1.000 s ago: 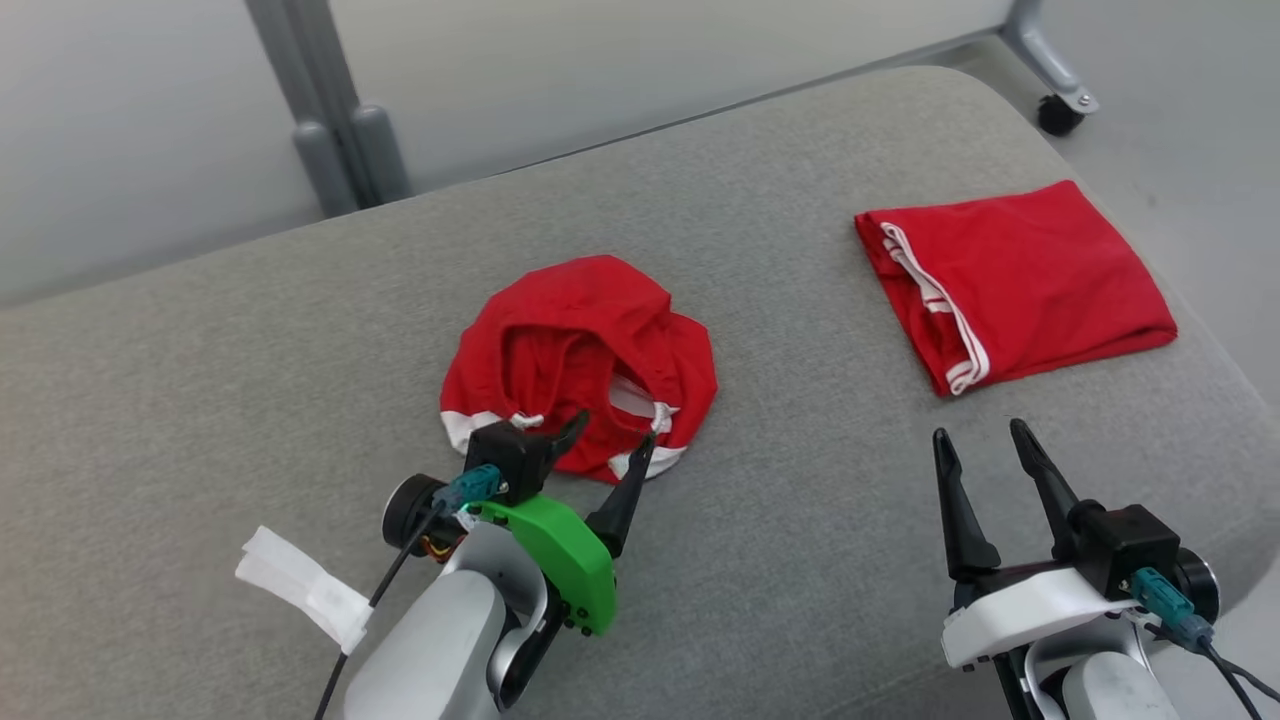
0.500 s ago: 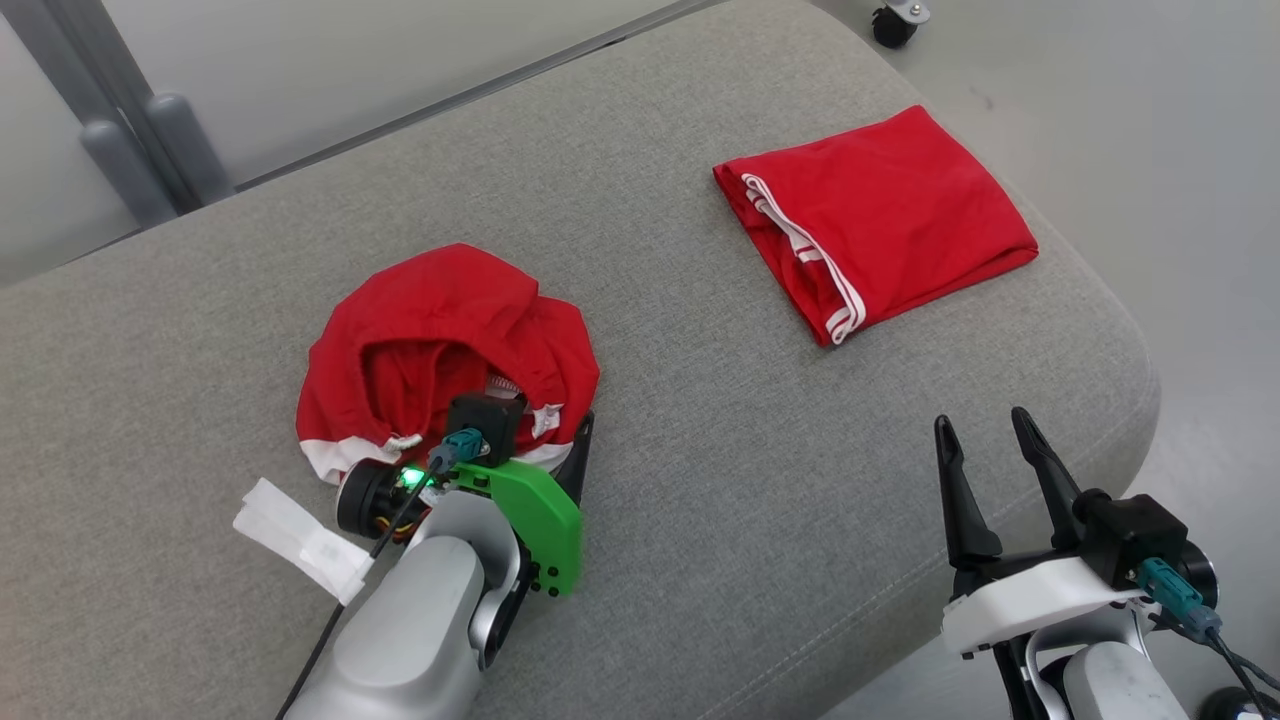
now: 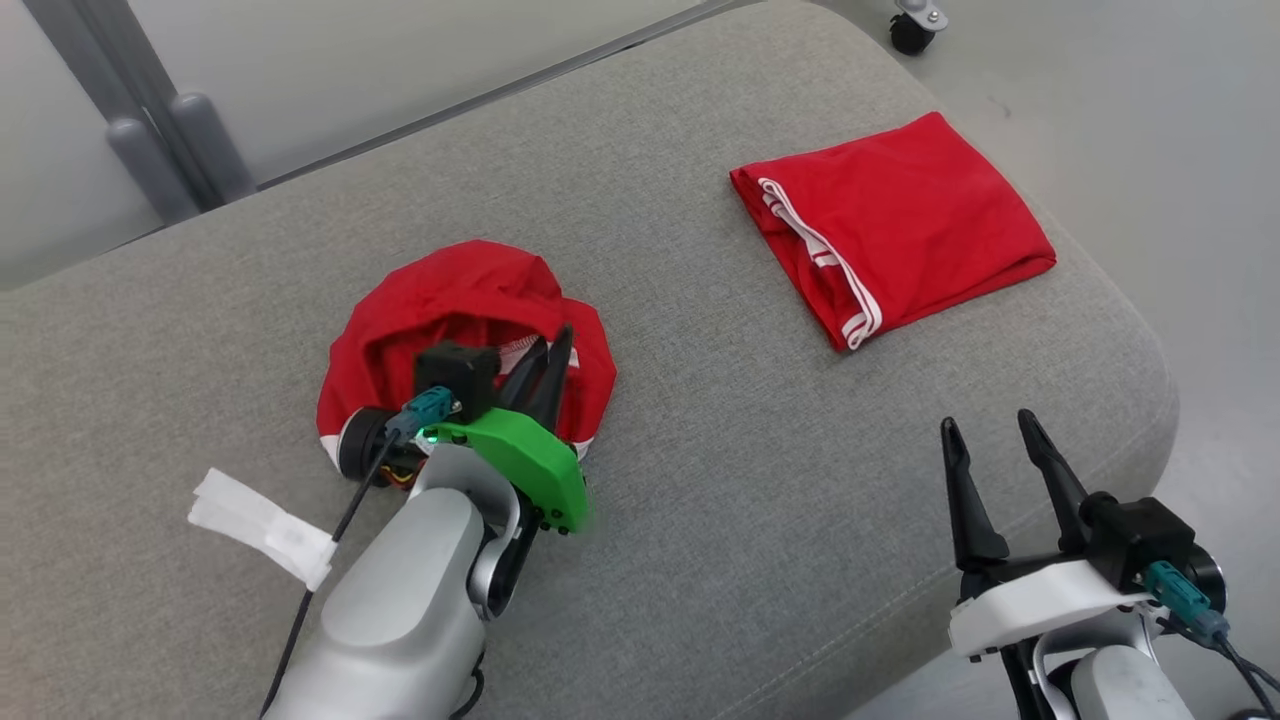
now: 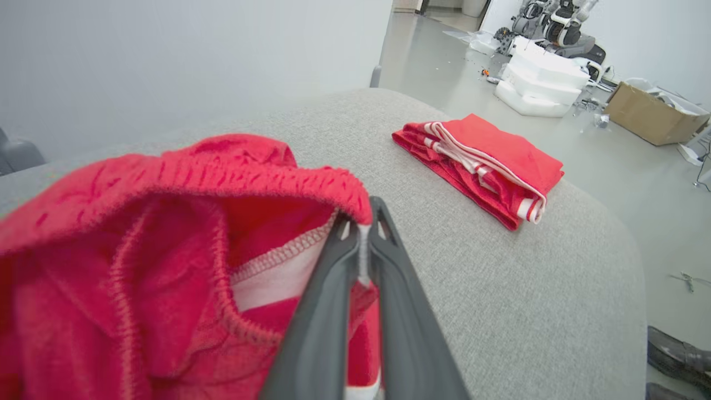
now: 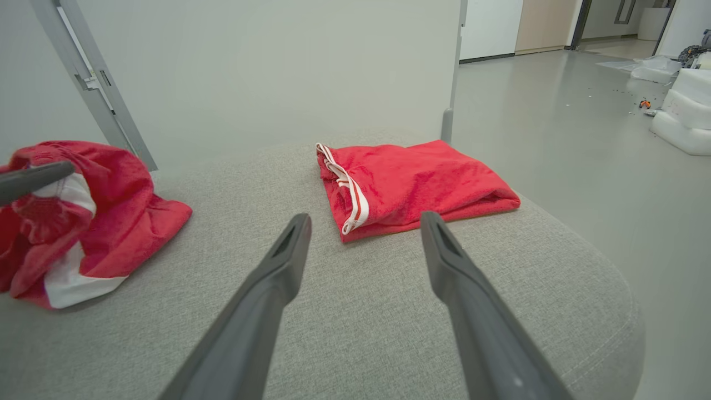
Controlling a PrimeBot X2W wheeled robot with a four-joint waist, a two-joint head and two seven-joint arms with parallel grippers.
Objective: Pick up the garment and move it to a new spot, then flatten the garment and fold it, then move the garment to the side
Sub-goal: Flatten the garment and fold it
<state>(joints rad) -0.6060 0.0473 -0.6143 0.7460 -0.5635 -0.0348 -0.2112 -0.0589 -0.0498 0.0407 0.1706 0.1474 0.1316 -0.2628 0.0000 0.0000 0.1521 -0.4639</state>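
A crumpled red garment (image 3: 450, 290) with white trim lies in a heap on the grey cushion (image 3: 700, 450), left of centre. My left gripper (image 3: 555, 345) is shut on the near right edge of the heap. In the left wrist view the two fingers (image 4: 333, 311) pinch a white seam of the garment (image 4: 166, 222) just under its ribbed hem, which is raised off the cushion. My right gripper (image 3: 985, 425) stands open over the cushion's near right edge with nothing between its fingers (image 5: 278, 278). The crumpled garment (image 5: 100, 222) sits far to its left.
A second red garment (image 3: 900, 220), folded flat with white stripes, lies at the cushion's far right corner. Grey posts (image 3: 170, 130) stand behind the cushion and a caster wheel (image 3: 908, 35) beyond it. White foam blocks (image 4: 541, 83) and a cardboard box (image 4: 650, 114) sit on the floor.
The head camera has shifted. My left gripper went from open at the heap's near edge to shut on it, with the pinched edge lifted. The right gripper has stayed open.
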